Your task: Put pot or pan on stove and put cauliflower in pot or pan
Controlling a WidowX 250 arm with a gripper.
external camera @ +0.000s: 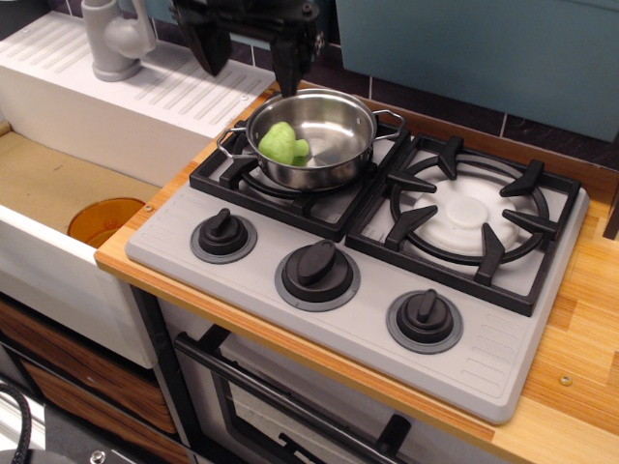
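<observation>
gripper jaws spread and empty, hanging above-left of the pot on the stove's left burner, cauliflower resting inside just below it, so task looks complete
</observation>
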